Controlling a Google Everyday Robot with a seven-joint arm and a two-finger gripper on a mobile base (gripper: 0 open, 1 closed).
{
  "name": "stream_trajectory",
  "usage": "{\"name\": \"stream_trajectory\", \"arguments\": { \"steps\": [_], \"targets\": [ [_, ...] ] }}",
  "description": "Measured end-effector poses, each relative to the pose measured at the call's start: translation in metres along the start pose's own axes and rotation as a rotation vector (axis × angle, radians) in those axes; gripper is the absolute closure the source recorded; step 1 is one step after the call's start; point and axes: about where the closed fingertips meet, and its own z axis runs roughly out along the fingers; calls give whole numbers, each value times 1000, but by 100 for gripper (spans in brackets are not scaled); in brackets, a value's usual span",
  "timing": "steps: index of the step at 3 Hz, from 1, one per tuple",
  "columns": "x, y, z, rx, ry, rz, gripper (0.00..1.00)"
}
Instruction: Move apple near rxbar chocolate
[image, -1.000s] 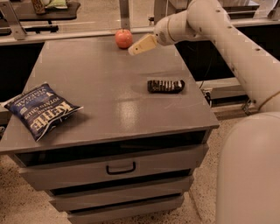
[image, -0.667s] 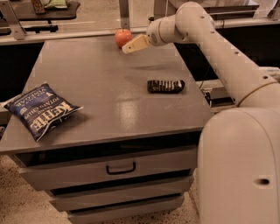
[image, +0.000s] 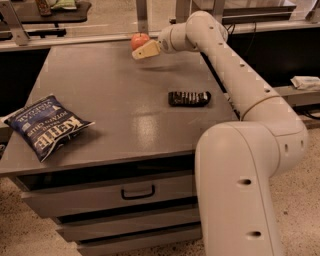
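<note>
Apple (image: 140, 39) sits at far edge of table (image: 125, 135), well apart from rxbar (image: 189, 98); gripper (image: 145, 50) just beside apple, grip state cannot be told; apple likely firm, smooth, prone to roll, so take across its middle.

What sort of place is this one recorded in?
Probably a lab or office workspace: a grey drawer cabinet serves as the table, the floor is speckled, and other benches stand behind. The gripper is beside the apple at the cabinet's far edge, apart from the rxbar chocolate.
</note>
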Motion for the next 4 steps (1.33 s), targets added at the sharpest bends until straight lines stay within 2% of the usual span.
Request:
{"name": "stream_trajectory", "arguments": {
  "steps": [2,3,4],
  "targets": [
    [-14,14,38,-42,-27,39,0],
    [-15,25,50,-74,-24,54,18],
    [-11,27,55,-84,-12,61,41]
  ]
}}
